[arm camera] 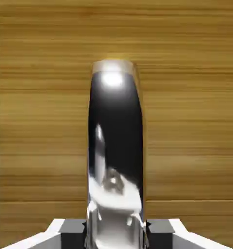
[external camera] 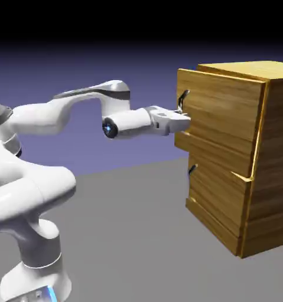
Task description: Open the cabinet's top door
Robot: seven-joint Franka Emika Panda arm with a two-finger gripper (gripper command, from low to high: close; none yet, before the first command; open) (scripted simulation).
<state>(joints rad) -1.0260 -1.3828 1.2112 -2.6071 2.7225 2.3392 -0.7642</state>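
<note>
A white robot arm reaches level from the left toward the cabinet (external camera: 238, 153), which stands on the grey table (external camera: 137, 236) at the right of the exterior view. Its gripper (external camera: 180, 118) sits at the left edge of the top door (external camera: 223, 112), pressed up against the small black handle (external camera: 183, 99) there. In the hand view that handle (arm camera: 116, 146) fills the middle of the frame, a glossy dark bar standing upright between the two grey fingertips (arm camera: 64, 228), with wood grain behind it on all sides. The jaws are drawn in tight on the handle; no gap shows on either side of it. The top door appears barely ajar, its handle edge standing slightly proud of the lower panel (external camera: 217, 197), whose own black handle (external camera: 192, 170) hangs untouched below. The handle's long axis runs up and down in the exterior view, crosswise to the grip. The door lies directly ahead of the hand, so the pull likely has to come back leftward, toward the robot, curving as the panel swings on its far right edge.
</note>
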